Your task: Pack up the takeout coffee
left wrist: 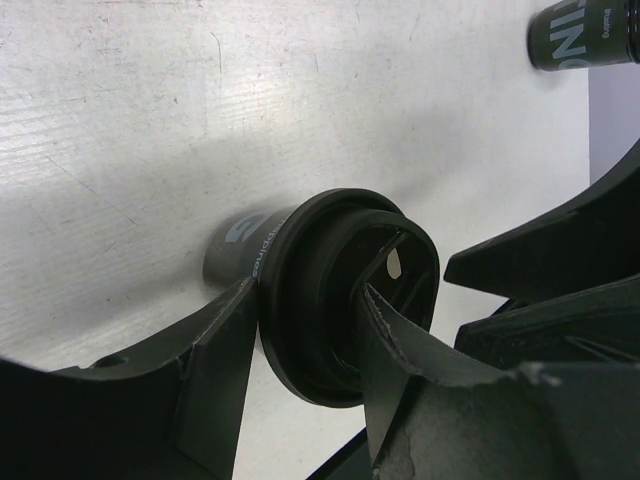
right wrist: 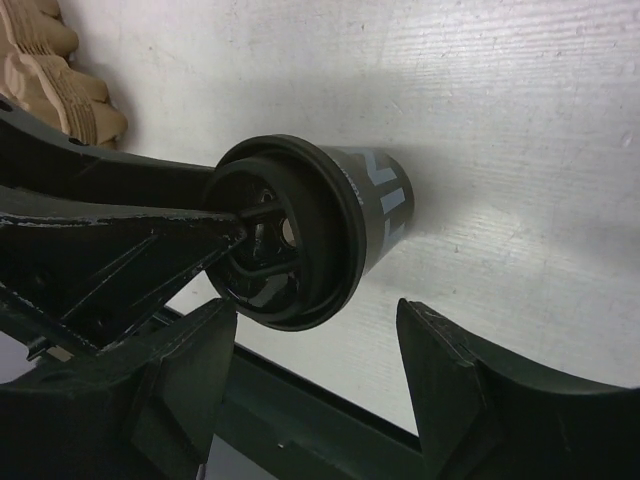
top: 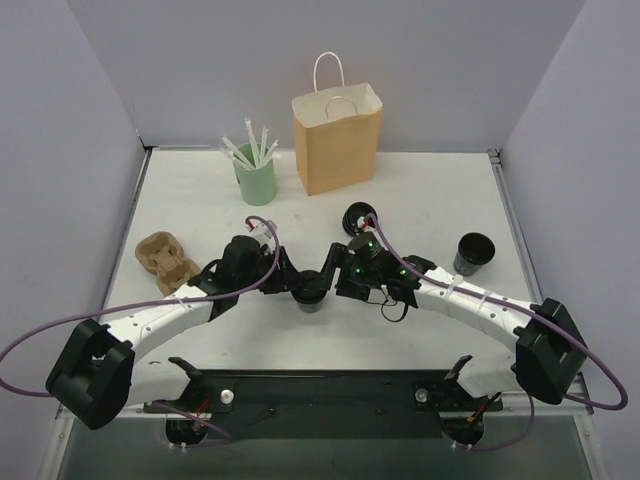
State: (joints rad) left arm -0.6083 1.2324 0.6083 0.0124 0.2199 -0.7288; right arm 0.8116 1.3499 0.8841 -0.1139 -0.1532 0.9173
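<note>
Left jaws clamped, right jaws apart.

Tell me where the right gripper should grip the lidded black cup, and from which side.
Its wall just under the lid, from the robot's right. The lidded cup stands upright and narrows downward, so the lid's lip would likely stop a slip. The left gripper pinches the lid rim from the other side; the right gripper stands open beside the bare wall.
</note>
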